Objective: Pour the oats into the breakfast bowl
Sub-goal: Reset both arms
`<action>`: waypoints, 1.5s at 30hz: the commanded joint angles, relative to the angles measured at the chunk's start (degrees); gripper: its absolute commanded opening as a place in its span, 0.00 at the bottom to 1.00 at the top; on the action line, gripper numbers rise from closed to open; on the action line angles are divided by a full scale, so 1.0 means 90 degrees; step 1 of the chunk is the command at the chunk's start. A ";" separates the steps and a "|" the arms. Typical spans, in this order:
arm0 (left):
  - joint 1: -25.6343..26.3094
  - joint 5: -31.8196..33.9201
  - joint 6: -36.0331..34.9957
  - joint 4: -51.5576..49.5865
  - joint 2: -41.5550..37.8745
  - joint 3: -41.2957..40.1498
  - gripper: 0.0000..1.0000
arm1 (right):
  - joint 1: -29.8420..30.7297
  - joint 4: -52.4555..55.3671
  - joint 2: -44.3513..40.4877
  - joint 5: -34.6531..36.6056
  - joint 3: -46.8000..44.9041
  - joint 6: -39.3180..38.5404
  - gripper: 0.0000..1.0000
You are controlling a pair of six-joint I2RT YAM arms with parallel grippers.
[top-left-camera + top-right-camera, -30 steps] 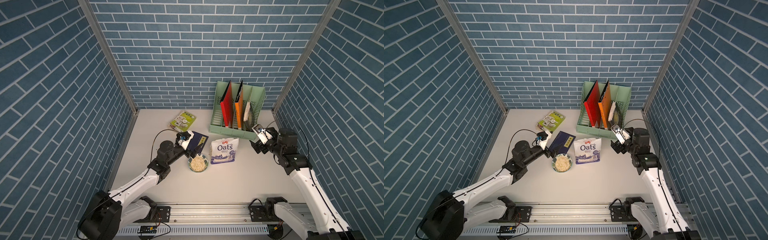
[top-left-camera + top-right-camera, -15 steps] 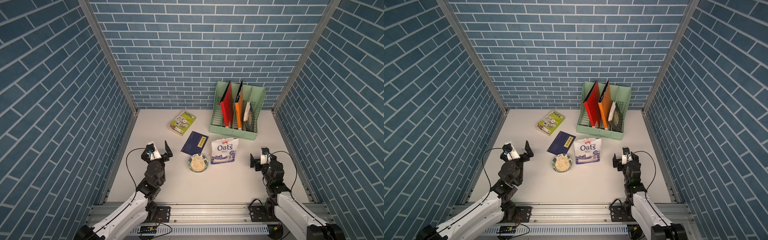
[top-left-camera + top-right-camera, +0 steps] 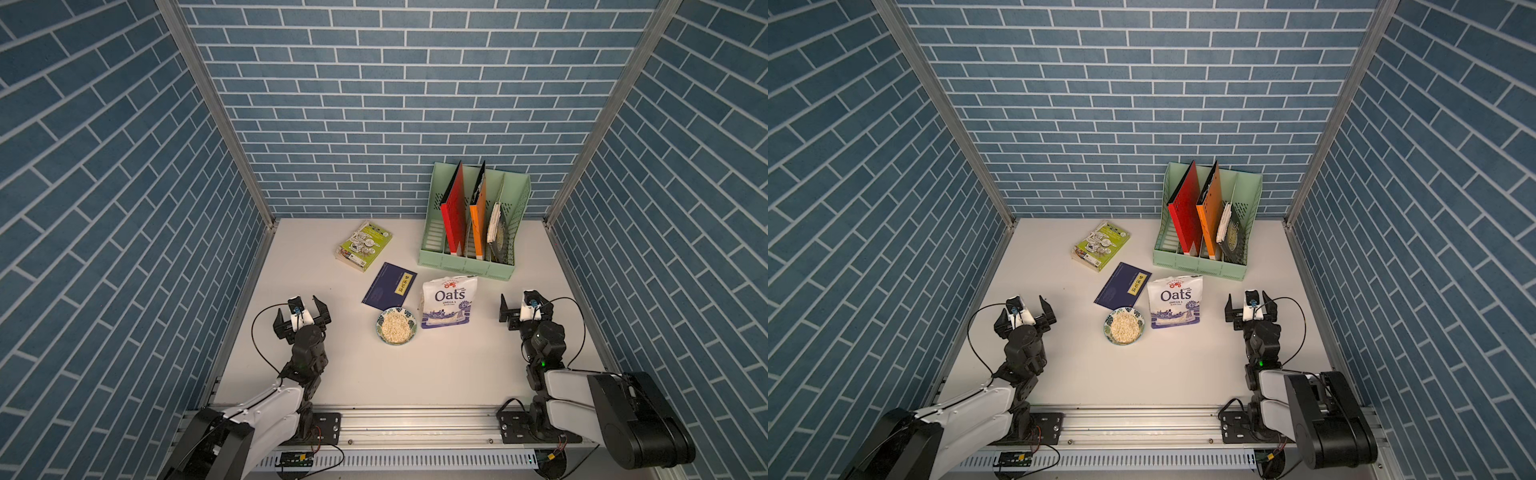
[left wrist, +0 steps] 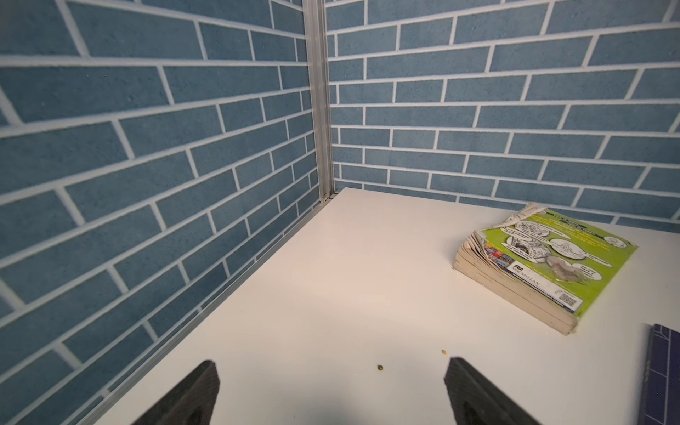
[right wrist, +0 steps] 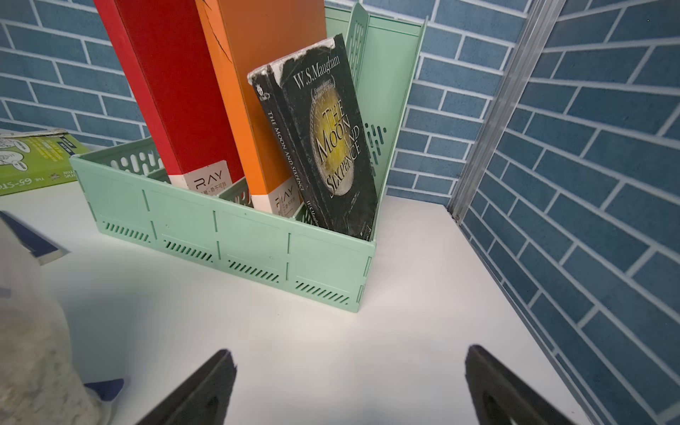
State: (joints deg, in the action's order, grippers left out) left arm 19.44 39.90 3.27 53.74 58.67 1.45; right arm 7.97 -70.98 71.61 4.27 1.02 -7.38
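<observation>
The white pouch printed "Oats" [image 3: 449, 301] [image 3: 1175, 301] stands upright mid-table in both top views. Its side also shows in the right wrist view as a pale pouch [image 5: 29, 349]. Just in front and to its left sits the breakfast bowl [image 3: 381, 320] [image 3: 1108, 322], holding a heap of the oats [image 3: 395, 327] [image 3: 1125, 328]. My left gripper [image 3: 297, 308] [image 3: 1022, 310] [image 4: 331, 366] is open and empty, well left of the bowl. My right gripper [image 3: 524, 306] [image 3: 1249, 303] [image 5: 349, 353] is open and empty, right of the pouch.
A mint file rack [image 3: 465, 262] [image 5: 257, 250] at the back right holds red and orange folders and a dark book. A green book [image 3: 363, 245] [image 4: 552, 265] and a dark blue book [image 3: 388, 284] lie behind the bowl. Two stray flakes [image 4: 444, 352] lie near the left gripper.
A second ago both arms reached in, the left by the dark blue book and bowl, the right by the rack. Both have drawn back toward the front rail, still open.
</observation>
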 commanded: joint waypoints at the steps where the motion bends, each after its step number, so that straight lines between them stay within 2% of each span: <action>1: -0.0158 -0.0877 -0.0437 0.1067 0.0606 0.0212 1.00 | -0.0035 -0.0238 0.0295 -0.0203 0.0489 -0.0247 1.00; 6: -0.0228 -0.1285 -0.0794 0.2058 0.1651 0.0492 0.99 | -0.0062 -0.0135 0.0308 -0.0283 0.0563 -0.0238 1.00; 10: -0.0336 -0.1670 -0.0979 0.1649 0.1945 0.0886 0.99 | -0.0066 -0.0745 0.0735 -0.0210 0.0504 -0.0039 1.00; 12: -0.0407 -0.1856 -0.1102 0.1830 0.1980 0.0796 1.00 | -0.0063 -0.1031 0.1160 -0.0029 0.0576 -0.0008 1.00; 16: -0.0812 -0.2507 -0.1140 0.2938 0.2172 0.0309 1.00 | -0.0134 -0.1438 0.1538 0.0015 0.0536 0.0126 1.00; 17: -0.0994 -0.2687 -0.1029 0.3413 0.2451 0.0180 1.00 | -0.0142 -0.1655 0.1751 -0.0017 0.0542 0.0110 1.00; 20: -0.1368 -0.3026 -0.0753 0.4682 0.3289 0.0038 1.00 | -0.0227 -0.1131 0.1772 -0.0178 0.0824 0.0164 0.99; 24: -0.1530 -0.3252 -0.0621 0.3231 0.3117 0.0699 1.00 | -0.0538 -0.0333 0.1793 -0.0186 0.1247 0.0568 1.00; 25: -0.1624 -0.3258 -0.0482 0.2587 0.3095 0.1033 1.00 | -0.0639 -0.0316 0.1778 -0.0352 0.1249 0.0632 1.00; 26: -0.1873 -0.3559 -0.0318 0.2280 0.3115 0.1138 0.99 | -0.0666 -0.0343 0.1785 -0.0390 0.1244 0.0651 1.00; 27: -0.2078 -0.3969 -0.0198 0.2326 0.3104 0.1100 0.99 | -0.0670 -0.0314 0.1776 -0.0393 0.1244 0.0653 1.00; 28: -0.2124 -0.4048 -0.0154 0.2390 0.3109 0.1078 1.00 | -0.0670 -0.0339 0.1786 -0.0399 0.1241 0.0654 1.00; 45: -0.2116 -0.4228 -0.0249 0.2300 0.3124 0.1132 1.00 | -0.0670 -0.0374 0.1769 -0.0368 0.1215 0.0634 1.00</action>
State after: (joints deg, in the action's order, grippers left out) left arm 0.60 2.66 0.95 74.78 86.70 11.31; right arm 1.98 -74.56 87.22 1.26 11.84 -3.20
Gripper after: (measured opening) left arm 0.995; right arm 0.996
